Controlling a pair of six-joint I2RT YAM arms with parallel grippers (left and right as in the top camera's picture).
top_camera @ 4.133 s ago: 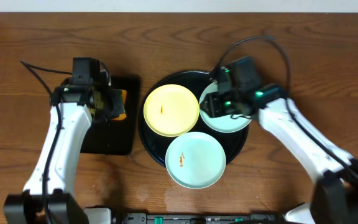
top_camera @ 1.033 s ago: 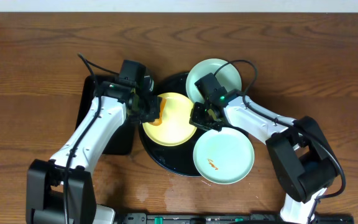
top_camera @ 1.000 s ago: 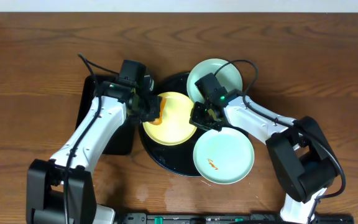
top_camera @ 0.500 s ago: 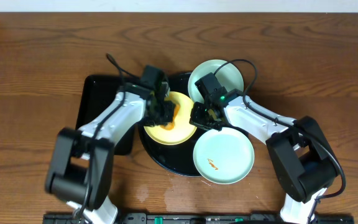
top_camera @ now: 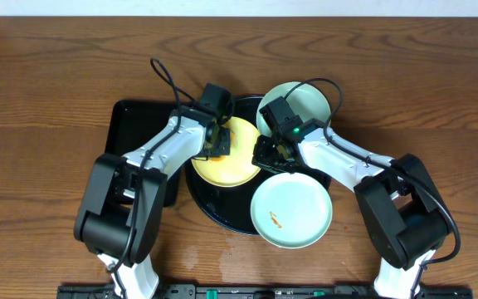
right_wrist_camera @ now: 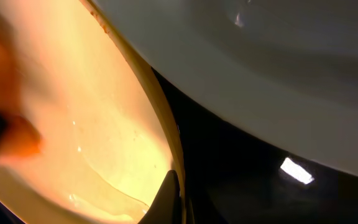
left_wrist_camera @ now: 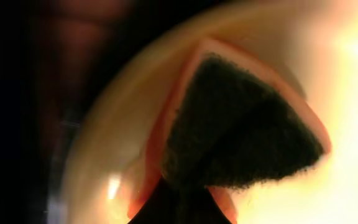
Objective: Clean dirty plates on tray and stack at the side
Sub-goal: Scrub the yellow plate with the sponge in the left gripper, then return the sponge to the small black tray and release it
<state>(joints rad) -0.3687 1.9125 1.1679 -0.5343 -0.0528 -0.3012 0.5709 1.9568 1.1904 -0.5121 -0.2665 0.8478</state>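
The pale yellow plate [top_camera: 231, 162] lies on the round black tray [top_camera: 214, 208]. My left gripper [top_camera: 220, 143] is shut on an orange sponge [left_wrist_camera: 241, 137] with a dark scouring face, pressed onto the yellow plate [left_wrist_camera: 347, 93]. My right gripper [top_camera: 265, 158] is shut on the yellow plate's right rim [right_wrist_camera: 166, 149]; one finger [right_wrist_camera: 169, 199] shows inside the rim. One mint-green plate [top_camera: 301, 104] overhangs the tray's far edge. The other mint-green plate [top_camera: 291, 210] lies at the tray's front right with an orange smear [top_camera: 275, 220].
A rectangular black tray [top_camera: 135, 137] lies left of the round tray, under my left arm. Both arms reach over the round tray. Brown wooden table [top_camera: 421, 91] surrounds everything.
My left gripper has brought the sponge rightward and down onto the yellow plate. The front mint-green plate has shifted slightly left. My right gripper has closed on the yellow plate's rim.
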